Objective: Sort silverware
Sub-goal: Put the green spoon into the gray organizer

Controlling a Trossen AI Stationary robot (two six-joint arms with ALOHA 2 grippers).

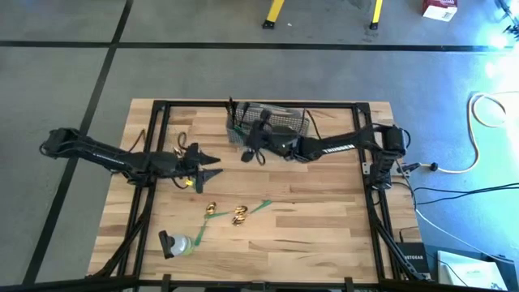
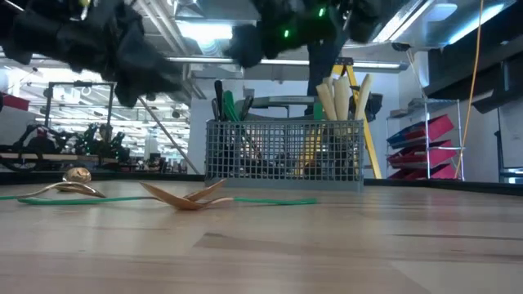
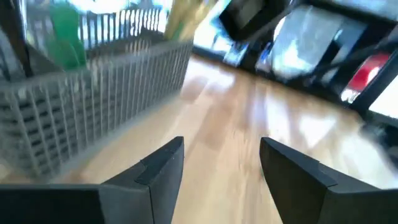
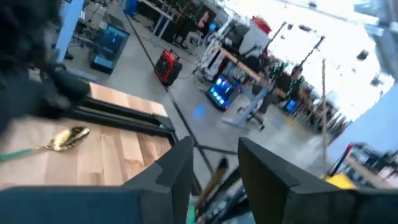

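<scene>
The grey wire basket (image 1: 272, 122) stands at the table's far middle. It holds dark forks (image 2: 219, 100) and cream-handled knives (image 2: 339, 98) upright. Gold spoons (image 1: 239, 215) (image 1: 211, 209) lie on the wood near the middle, and another gold spoon (image 4: 68, 138) lies near the left arm. My right gripper (image 1: 246, 150) (image 4: 214, 158) hovers level at the basket's left end, open. A slim brownish handle (image 4: 214, 179) shows below the gap. My left gripper (image 1: 212, 162) (image 3: 221, 162) hangs open and empty, left of the basket (image 3: 93, 118).
The spoons have green handles. A dark object with a pale green lump (image 1: 174, 243) sits near the front left. Black frame rails (image 1: 369, 186) run along the table's sides. Bare wood (image 1: 316, 235) lies at the front right.
</scene>
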